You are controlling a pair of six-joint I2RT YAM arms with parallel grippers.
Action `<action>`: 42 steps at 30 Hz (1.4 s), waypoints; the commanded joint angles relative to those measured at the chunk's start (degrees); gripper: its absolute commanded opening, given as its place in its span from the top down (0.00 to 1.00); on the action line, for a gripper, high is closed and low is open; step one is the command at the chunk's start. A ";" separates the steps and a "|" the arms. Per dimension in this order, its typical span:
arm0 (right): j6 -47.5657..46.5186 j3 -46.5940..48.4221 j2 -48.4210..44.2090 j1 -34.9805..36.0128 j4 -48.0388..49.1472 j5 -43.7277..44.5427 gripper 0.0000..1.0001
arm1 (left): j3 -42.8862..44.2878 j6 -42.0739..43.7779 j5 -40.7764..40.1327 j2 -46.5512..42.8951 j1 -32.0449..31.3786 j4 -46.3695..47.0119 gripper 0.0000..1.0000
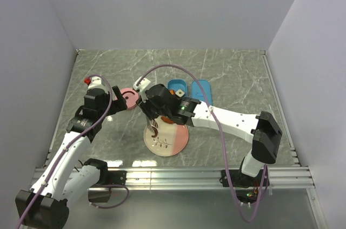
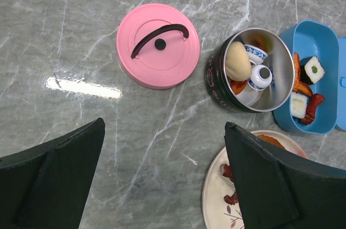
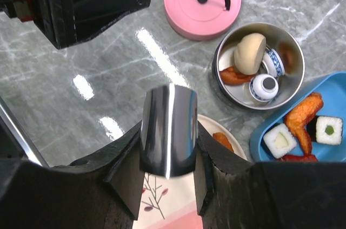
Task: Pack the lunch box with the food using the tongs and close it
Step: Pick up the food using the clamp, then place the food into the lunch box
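Observation:
My right gripper (image 3: 168,138) is shut on the silver tongs (image 3: 167,114) and hangs over the plate (image 3: 227,134); the tongs' lower end shows below the gripper. The blue lunch box (image 3: 270,150) lies open with sushi squares (image 3: 280,139), an orange shrimp (image 3: 303,112) and a red sausage inside. One orange piece (image 3: 223,140) and red pieces (image 2: 226,172) of food lie on the plate. My left gripper (image 2: 162,177) is open above bare table, left of the plate and the pink lid (image 2: 158,45).
A round steel pot (image 2: 281,72) next to the lunch box holds a beige bun (image 2: 238,61) and small blue-and-white pieces. Its pink lid lies flat on the marble. The blue box's lid (image 1: 203,91) lies beside it. Grey walls ring the table.

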 commanded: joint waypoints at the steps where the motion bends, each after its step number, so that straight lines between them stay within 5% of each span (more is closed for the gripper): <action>1: 1.69 -0.66 -1.71 0.50 1.90 0.58 0.58 | 1.37 0.30 0.00 -0.95 -0.15 0.30 0.00; 9: 3.54 1.53 -1.70 0.94 -1.34 7.16 0.79 | 1.19 0.30 -0.17 -1.03 -0.15 0.38 0.01; 24: 3.72 7.25 -7.51 -6.79 -6.72 17.72 0.79 | 0.84 0.48 -0.44 -0.68 -0.24 0.91 0.01; 42: 0.37 18.84 8.22 -19.27 -2.67 14.12 0.79 | 2.51 1.27 -1.40 1.34 -0.15 0.38 0.00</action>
